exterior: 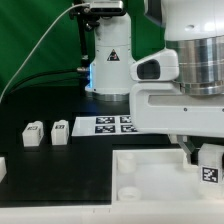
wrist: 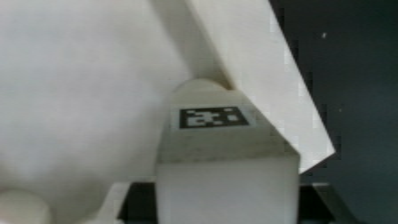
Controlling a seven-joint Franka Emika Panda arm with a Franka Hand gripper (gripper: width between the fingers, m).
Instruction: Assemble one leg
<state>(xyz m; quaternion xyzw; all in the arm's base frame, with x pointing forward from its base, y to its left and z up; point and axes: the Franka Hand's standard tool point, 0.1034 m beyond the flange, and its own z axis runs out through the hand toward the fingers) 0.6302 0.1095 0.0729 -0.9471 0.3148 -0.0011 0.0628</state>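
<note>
My gripper (exterior: pixel 205 158) is shut on one leg (exterior: pixel 209 172), a small white block with a square black-and-white marker, and holds it upright over the corner of the large white panel (exterior: pixel 140 180) on the exterior view's right. In the wrist view the leg (wrist: pixel 214 150) stands between the dark fingers (wrist: pixel 139 202) of the gripper (wrist: pixel 222 208), with its marker facing the camera. The panel (wrist: pixel 71 100) lies under it, and the panel's edge runs diagonally beside the leg. I cannot tell if the leg's tip touches the panel.
Two more legs (exterior: pixel 33 133) (exterior: pixel 61 131) lie on the black table on the exterior view's left. A third white part (exterior: pixel 2 168) shows at the far left edge. The marker board (exterior: pixel 112 124) lies behind the panel, and a white robot base (exterior: pixel 108 60) stands behind that.
</note>
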